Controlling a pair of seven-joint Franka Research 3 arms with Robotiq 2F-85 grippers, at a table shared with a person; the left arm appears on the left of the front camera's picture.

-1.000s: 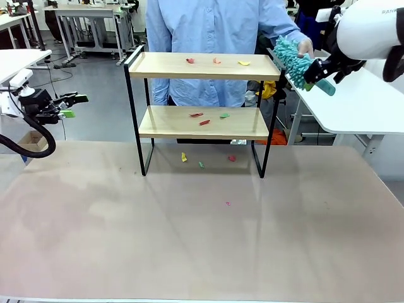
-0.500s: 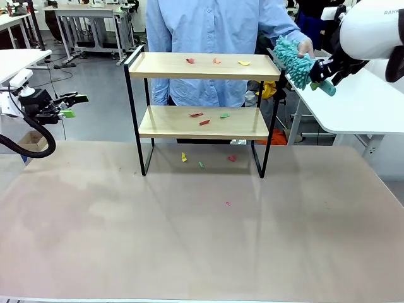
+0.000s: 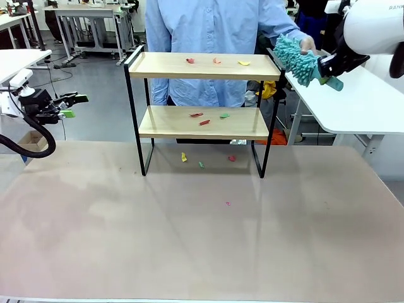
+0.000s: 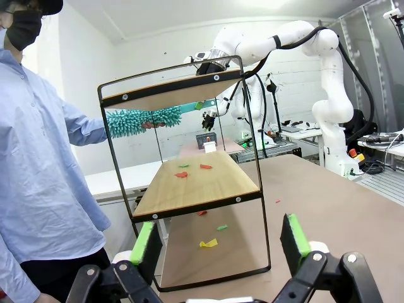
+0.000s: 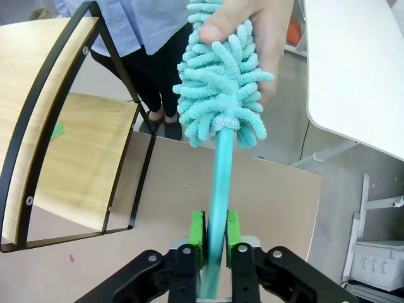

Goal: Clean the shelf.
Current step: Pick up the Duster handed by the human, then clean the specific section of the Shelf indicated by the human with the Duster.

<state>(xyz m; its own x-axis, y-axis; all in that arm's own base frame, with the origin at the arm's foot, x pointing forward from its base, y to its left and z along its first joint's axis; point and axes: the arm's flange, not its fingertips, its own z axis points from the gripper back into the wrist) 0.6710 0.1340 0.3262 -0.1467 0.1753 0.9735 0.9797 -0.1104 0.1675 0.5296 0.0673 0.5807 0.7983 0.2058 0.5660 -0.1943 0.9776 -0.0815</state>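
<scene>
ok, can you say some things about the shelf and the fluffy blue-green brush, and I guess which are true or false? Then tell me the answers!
1. The right gripper is shut on the handle of the fluffy teal duster. True.
2. The person's hand is far away from the duster. False: it holds the duster's fluffy head.
3. The left gripper is open and holds nothing. True.
4. The top board of the black-framed wooden shelf is bare. False: three small coloured scraps lie on it.
</scene>
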